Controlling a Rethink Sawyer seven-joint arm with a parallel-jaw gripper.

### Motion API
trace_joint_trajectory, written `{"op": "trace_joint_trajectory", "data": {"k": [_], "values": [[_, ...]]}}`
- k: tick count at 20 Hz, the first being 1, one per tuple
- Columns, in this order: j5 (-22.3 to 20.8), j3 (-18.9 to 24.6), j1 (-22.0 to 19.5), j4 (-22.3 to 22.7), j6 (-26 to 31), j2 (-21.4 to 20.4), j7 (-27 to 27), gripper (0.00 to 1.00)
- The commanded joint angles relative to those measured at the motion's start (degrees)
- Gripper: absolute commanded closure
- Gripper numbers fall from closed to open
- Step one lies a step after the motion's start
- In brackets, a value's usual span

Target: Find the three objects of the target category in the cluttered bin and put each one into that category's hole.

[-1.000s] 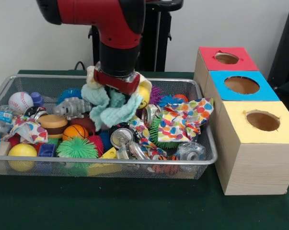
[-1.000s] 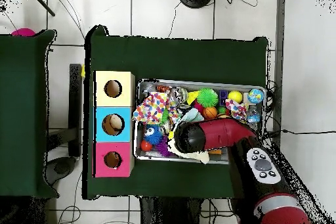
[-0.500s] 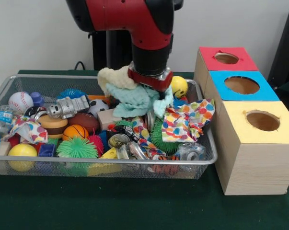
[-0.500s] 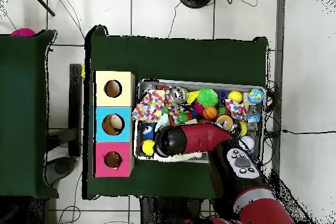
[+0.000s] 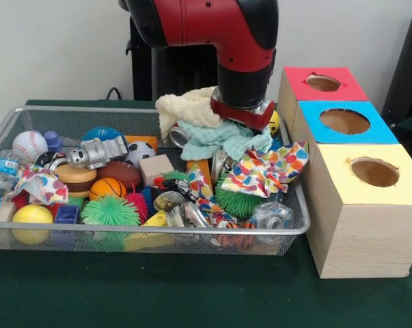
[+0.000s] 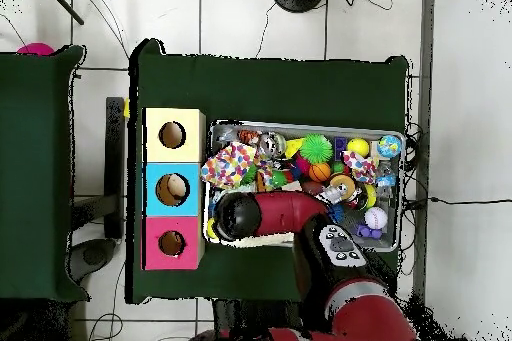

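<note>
Teal knitted cloth [image 5: 223,140] bunched under claw [image 5: 241,117], apparently gripped

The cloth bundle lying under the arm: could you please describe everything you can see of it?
The cloth bundle is soft, crumpled fabric in two colours: a cream piece at the upper left and a pale mint-green piece below and to the right. It looks like terry or knit cloth. It lies bunched beneath the red and black arm's wrist, resting on the toys in the wire bin, near the bin's end beside the coloured boxes. Its lower folds droop close to the confetti-patterned cloth. The tool itself is hidden by the fabric.
</note>
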Motion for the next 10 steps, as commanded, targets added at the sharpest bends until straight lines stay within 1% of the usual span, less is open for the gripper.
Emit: {"op": "trace_joint_trajectory", "data": {"k": [1,2,5,7,8,10], "values": [[4.1,-1.5,4.5,3.5,-1.2,1.7,10.6,0.0],[2.8,-4.0,5.8,2.4,0.7,0.0,9.7,0.0],[-2.3,-11.7,8.6,-1.5,8.5,-7.9,4.2,0.0],[-5.0,-15.1,10.3,-3.8,10.9,-12.4,0.7,0.0],[-5.7,-15.7,10.4,-4.4,10.8,-14.4,-0.8,0.0],[-5.8,-15.3,9.7,-4.7,11.2,-18.0,-3.2,0.0]]}}
